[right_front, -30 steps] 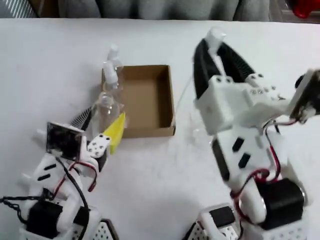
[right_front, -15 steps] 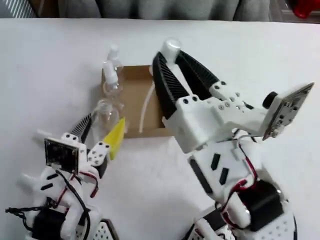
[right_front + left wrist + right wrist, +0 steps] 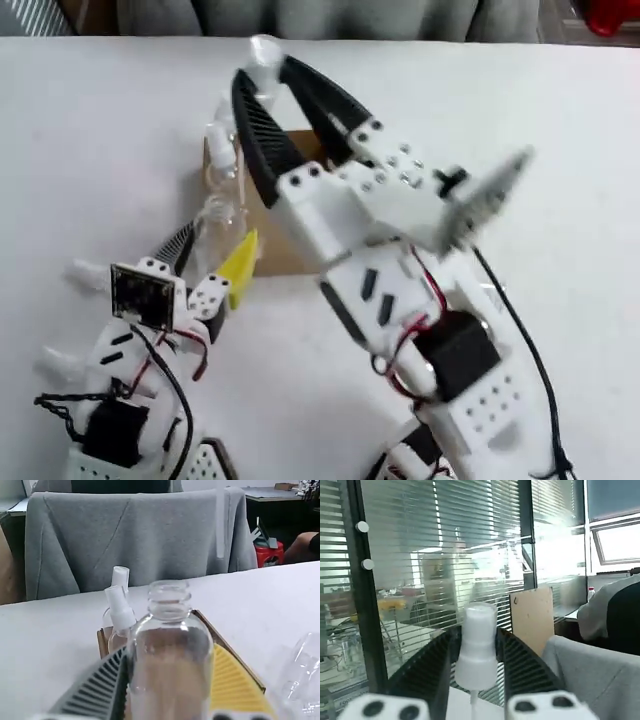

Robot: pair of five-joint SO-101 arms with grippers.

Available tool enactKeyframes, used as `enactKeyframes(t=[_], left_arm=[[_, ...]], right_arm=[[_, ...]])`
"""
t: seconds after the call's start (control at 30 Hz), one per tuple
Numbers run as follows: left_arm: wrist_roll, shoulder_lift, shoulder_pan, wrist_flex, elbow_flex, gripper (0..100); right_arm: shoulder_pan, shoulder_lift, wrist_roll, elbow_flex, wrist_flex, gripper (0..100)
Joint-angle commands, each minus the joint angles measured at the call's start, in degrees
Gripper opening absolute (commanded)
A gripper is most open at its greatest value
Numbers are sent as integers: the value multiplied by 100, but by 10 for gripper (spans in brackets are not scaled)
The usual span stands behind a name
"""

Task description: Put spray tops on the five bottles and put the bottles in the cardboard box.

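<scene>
Left pincer (image 3: 210, 250): pinches the open bottle (image 3: 169, 640) between its grey and yellow fingers; the bottle stands upright just before the near left corner of the cardboard box (image 3: 278, 257); its threaded neck is bare, so no spray top is fitted yet.

At the edge of the left wrist view, a clear item (image 3: 302, 672) lies on the tabletop (image 3: 120, 100); it is probably another uncapped bottle, but this cannot be confirmed.

Cardboard box: open, flat on the tabletop, partly covered by the right arm; two capped bottles (image 3: 119, 611) stand upright at its far left corner, apparently inside it, one just behind the other.

Right pincer (image 3: 265, 72): pinches a white spray top (image 3: 476, 650) by its collar, dip tube hanging below; it is held above the far edge of the box, apart from the open bottle.

Progress, as a judgement: two of five bottles are topped and boxed; the third is presented for capping; left to do are seating and tightening this top, placing the bottle in the box, and then two further bottles.
</scene>
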Motion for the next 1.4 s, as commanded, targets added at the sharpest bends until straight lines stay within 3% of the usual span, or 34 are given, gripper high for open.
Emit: enactKeyframes(t=[0.0,0.43,0.57,0.83,1.37], left_arm=[[88,-31,48,-475,141,20],[88,-31,57,-633,299,20],[88,-31,48,-624,299,20],[88,-31,40,-624,308,20],[88,-31,40,-782,457,20]], right_arm=[[-57,295,44,-431,-145,15],[-57,593,26,-396,-462,15],[-22,734,-440,-396,-462,15],[-22,804,-519,-352,-418,15],[-66,119,-519,1301,-426,15]])
